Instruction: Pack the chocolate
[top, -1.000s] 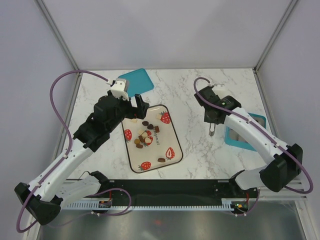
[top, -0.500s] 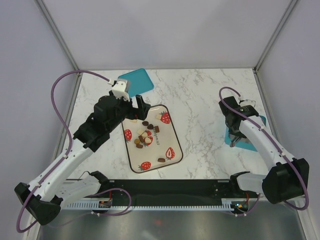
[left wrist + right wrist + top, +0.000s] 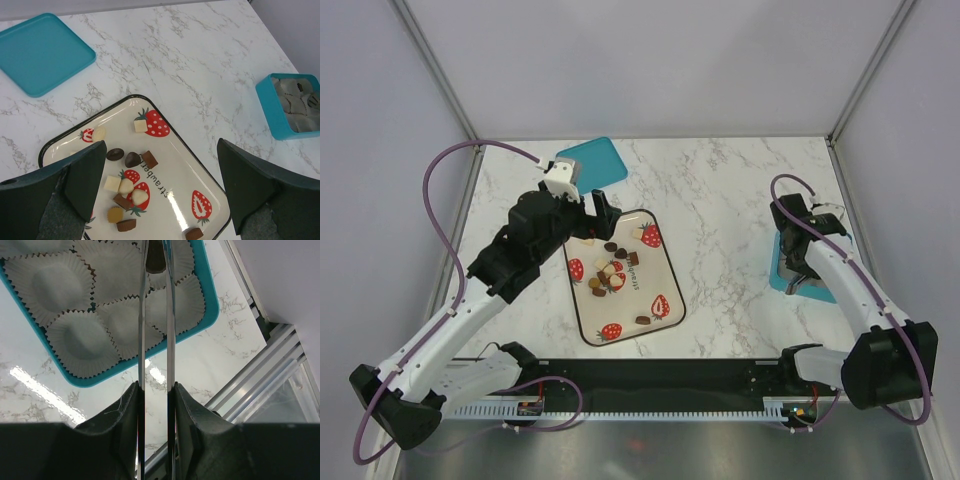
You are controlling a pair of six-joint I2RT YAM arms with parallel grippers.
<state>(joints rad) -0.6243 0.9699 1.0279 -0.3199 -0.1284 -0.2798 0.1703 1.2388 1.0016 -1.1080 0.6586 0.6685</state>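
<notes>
Twelve chocolates (image 3: 132, 159) on tray (image 3: 180, 165), left end effector (image 3: 161, 150) apart, right (image 3: 155, 247) clamping one chocolate (image 3: 155, 262)

Left hand (image 3: 161, 186) wide open, arm stretched forward; right hand (image 3: 155, 251) pinched narrow, pointing down.

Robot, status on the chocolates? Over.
Left gripper open above strawberry tray. Right gripper clamps tweezers holding a dark chocolate over the teal box. Other chocolates on tray. Nothing blocking.
</notes>
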